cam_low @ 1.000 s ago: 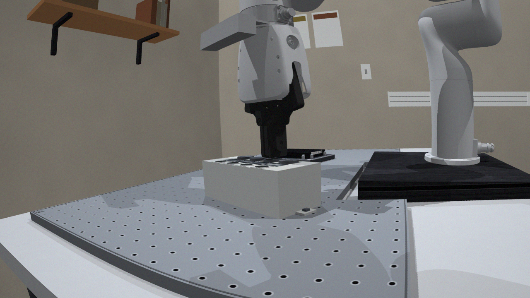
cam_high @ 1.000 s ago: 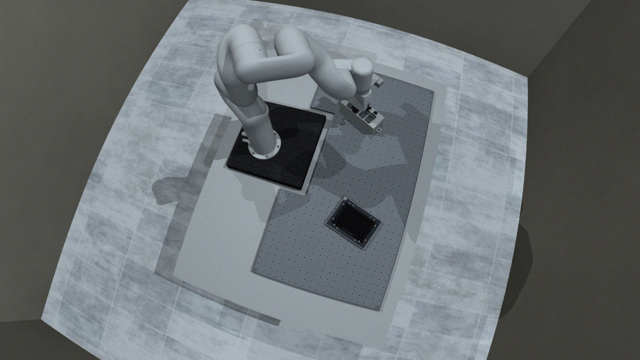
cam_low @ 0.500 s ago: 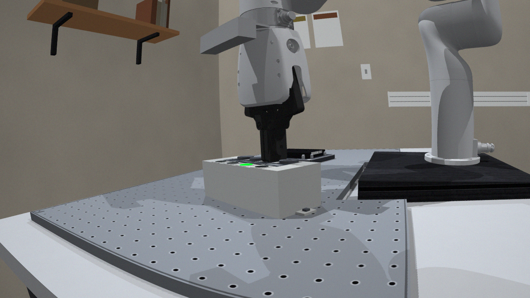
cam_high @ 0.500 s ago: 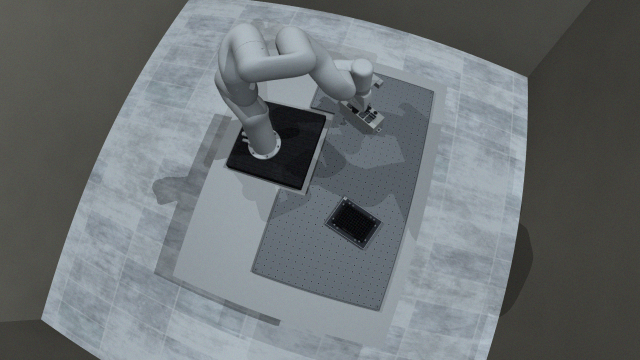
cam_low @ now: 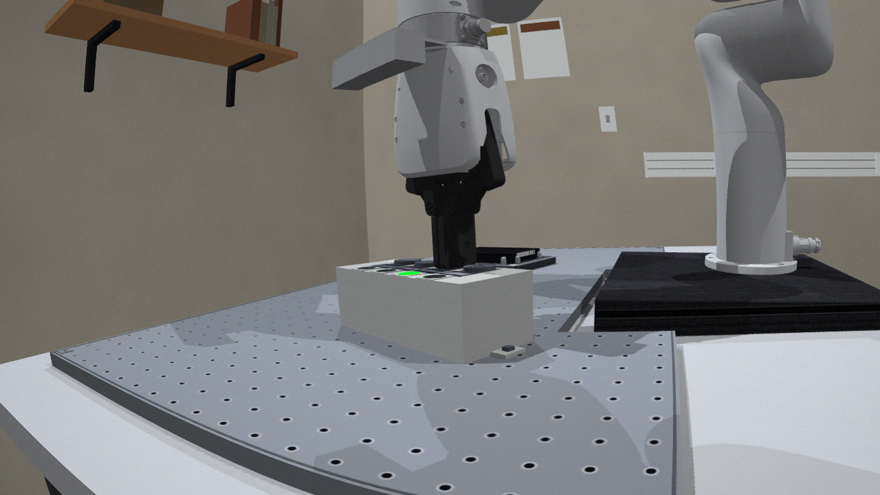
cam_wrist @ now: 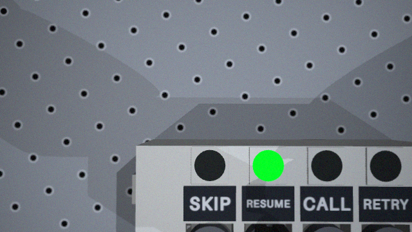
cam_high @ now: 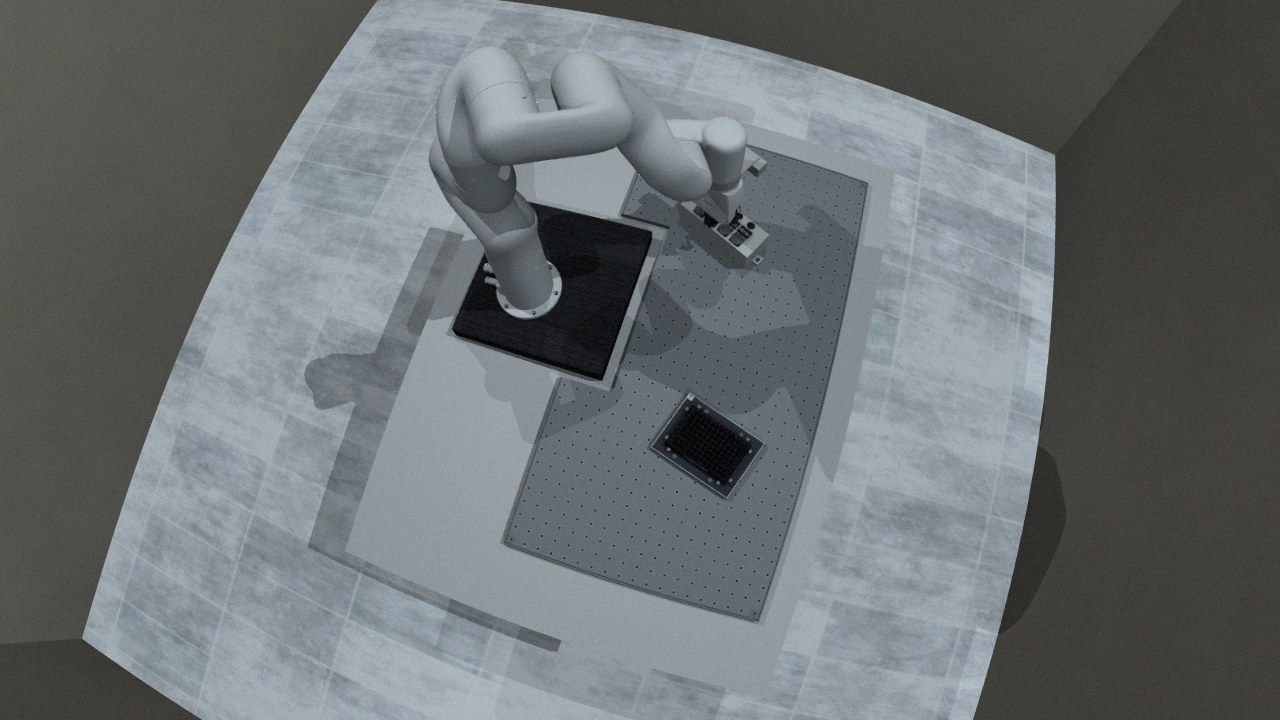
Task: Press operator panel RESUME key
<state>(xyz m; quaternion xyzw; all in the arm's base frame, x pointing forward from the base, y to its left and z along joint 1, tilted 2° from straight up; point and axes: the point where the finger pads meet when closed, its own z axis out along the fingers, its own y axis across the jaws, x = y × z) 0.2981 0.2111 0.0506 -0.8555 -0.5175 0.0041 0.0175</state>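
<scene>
The operator panel (cam_low: 434, 306) is a pale box on the perforated plate; it also shows in the overhead view (cam_high: 733, 234). In the wrist view its labels read SKIP (cam_wrist: 209, 203), RESUME (cam_wrist: 268, 203), CALL (cam_wrist: 326, 203) and RETRY (cam_wrist: 385, 203). The lamp above RESUME (cam_wrist: 268, 165) glows green, and it shows green on the panel top in the side view (cam_low: 408, 273). The lamps above SKIP (cam_wrist: 209, 165), CALL (cam_wrist: 326, 165) and RETRY (cam_wrist: 385, 165) are dark. My gripper (cam_low: 454, 257) is shut and empty, its fingertips down on the panel's top at the key row. The keys are mostly cut off by the wrist view's bottom edge.
A dark tray with a grid of holes (cam_high: 706, 445) lies on the plate farther back. It sits behind the panel. My arm's black base block (cam_low: 738, 295) stands to the right. A small tab (cam_low: 507, 350) lies at the panel's foot.
</scene>
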